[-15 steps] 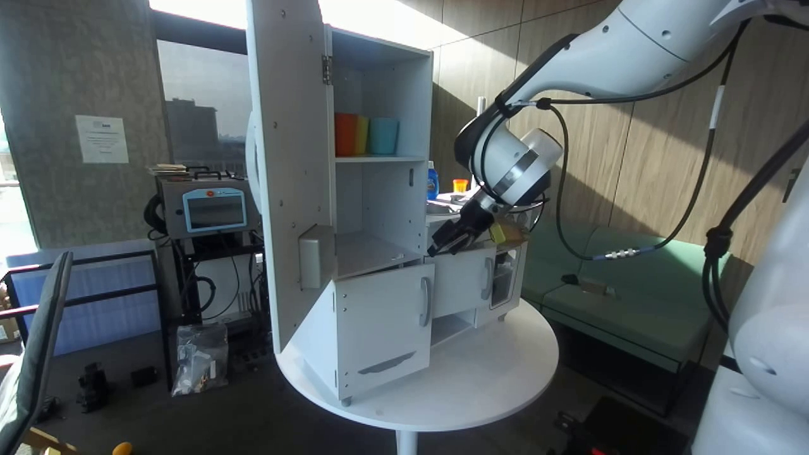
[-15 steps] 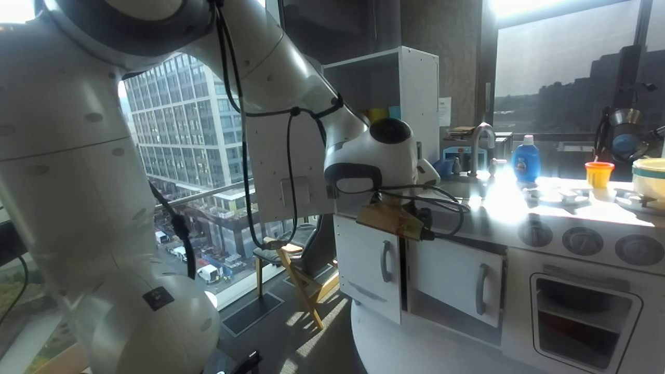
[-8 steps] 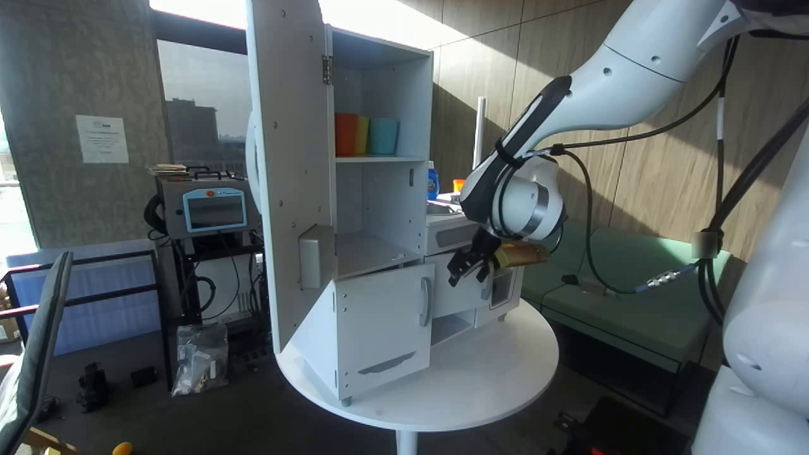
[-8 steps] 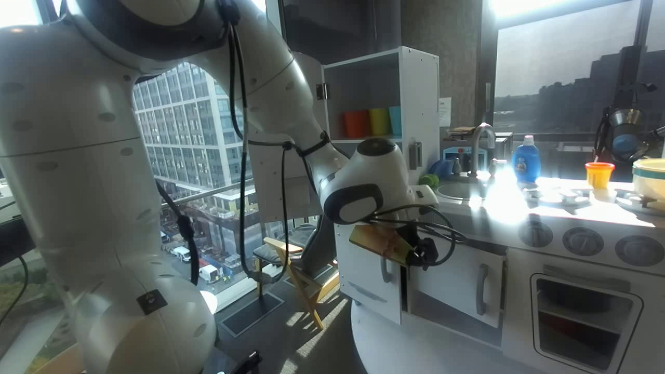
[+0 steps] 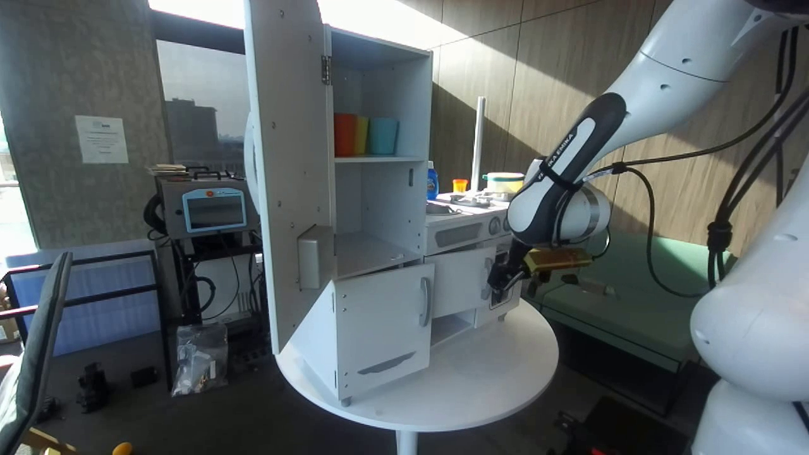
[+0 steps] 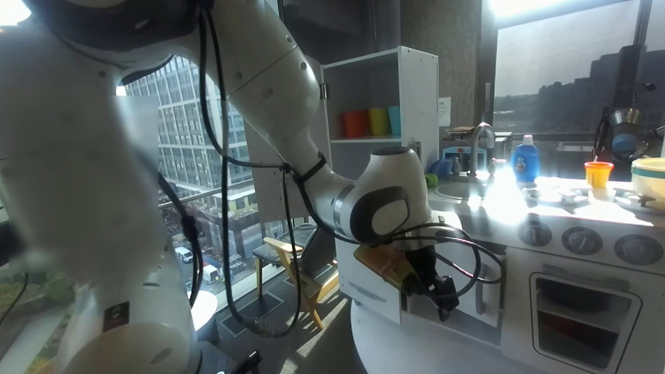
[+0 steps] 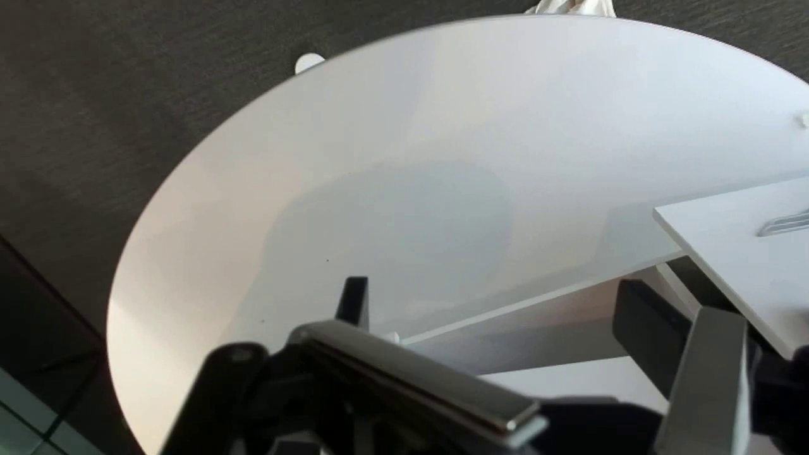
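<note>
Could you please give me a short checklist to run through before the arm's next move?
1. Jaws open and empty: ok, they stand apart in the wrist view with nothing held.
2. Jaws off the grey handle of the middle door: cannot tell; they overlap it in an exterior view.
3. Lower cabinet door fully shut: not ok, it stands ajar.
4. Tall door swung open: ok.
5. Orange cup, yellow cup and blue cup upright on the shelf: ok.
6. Blue bottle upright: ok.
</note>
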Robot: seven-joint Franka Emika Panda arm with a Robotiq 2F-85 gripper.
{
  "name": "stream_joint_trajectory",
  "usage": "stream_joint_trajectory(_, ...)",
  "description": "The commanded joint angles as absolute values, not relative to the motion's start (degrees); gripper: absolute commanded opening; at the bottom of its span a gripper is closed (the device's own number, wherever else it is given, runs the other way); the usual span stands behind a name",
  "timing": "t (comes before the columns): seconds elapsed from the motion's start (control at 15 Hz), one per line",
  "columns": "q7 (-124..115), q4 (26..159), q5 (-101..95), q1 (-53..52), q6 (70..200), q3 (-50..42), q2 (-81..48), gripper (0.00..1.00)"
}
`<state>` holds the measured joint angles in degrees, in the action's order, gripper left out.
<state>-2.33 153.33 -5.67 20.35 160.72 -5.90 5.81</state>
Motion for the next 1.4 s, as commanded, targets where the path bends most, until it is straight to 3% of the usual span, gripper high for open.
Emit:
stream_joint_trajectory(0.0, -13.13, 155.12, -12.07, 18.89, 145.12, -3.39, 15.53, 1.0)
stream_joint_trajectory(0.07, -9.23, 153.18, -11.0, 19.85, 151.26, -5.83, 10.3, 1.0)
stream_joint_trajectory(0.27, -11.92, 154.3, -11.25, 17.64, 145.28, -4.65, 14.4, 1.0)
stream_joint_trajectory(0.8, -16.44, 160.78, -6.66, 14.11, 146.4, -3.1, 17.27, 1.0)
stream_joint_trajectory(1.33, -29.85, 156.75, 4.06, 6.63, 142.53, 2.6, 18.71, 1.0)
